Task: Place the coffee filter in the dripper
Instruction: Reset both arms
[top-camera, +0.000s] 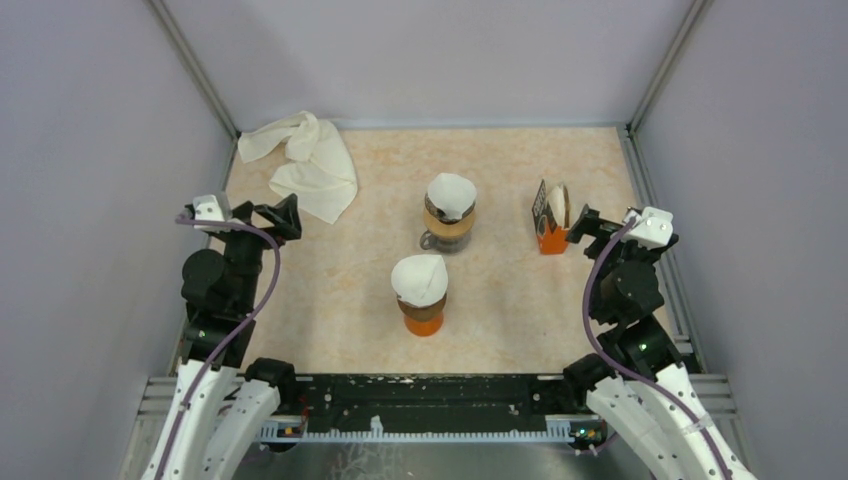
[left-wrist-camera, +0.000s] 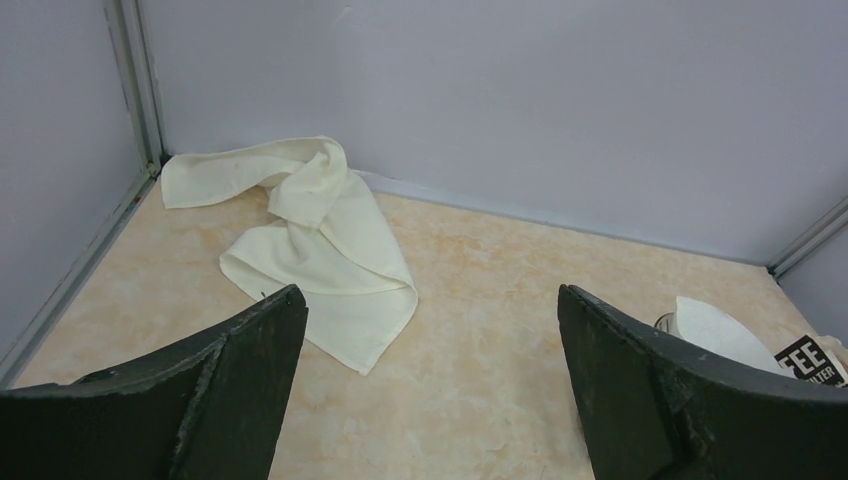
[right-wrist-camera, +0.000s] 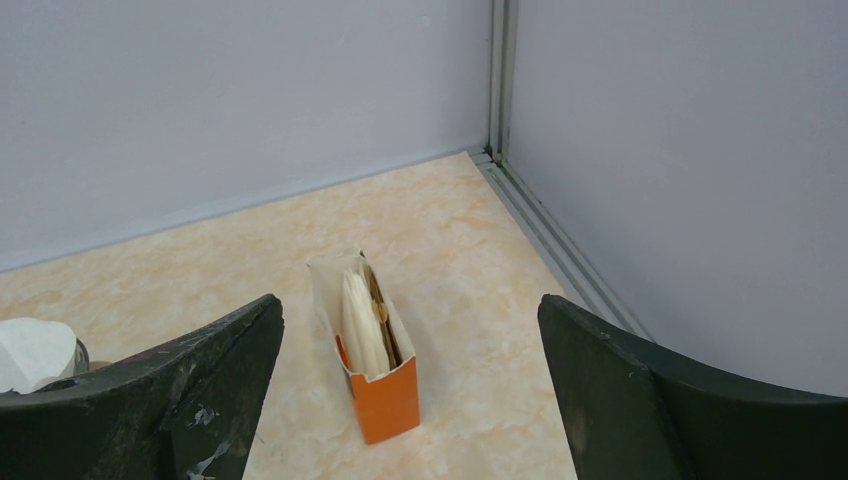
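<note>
Jaws wide; white filter (top-camera: 419, 279) (cone-shaped) in orange dripper (top-camera: 424, 320).

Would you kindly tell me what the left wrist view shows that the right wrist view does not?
Only left wrist: the cream cloth near the far left corner, and the open left gripper. Only right wrist: the paper filters standing inside the orange box, and the open right gripper. Both: the marbled table, the grey back wall, a white filter at the frame's edge, and that box, only its label corner in the left view.
</note>
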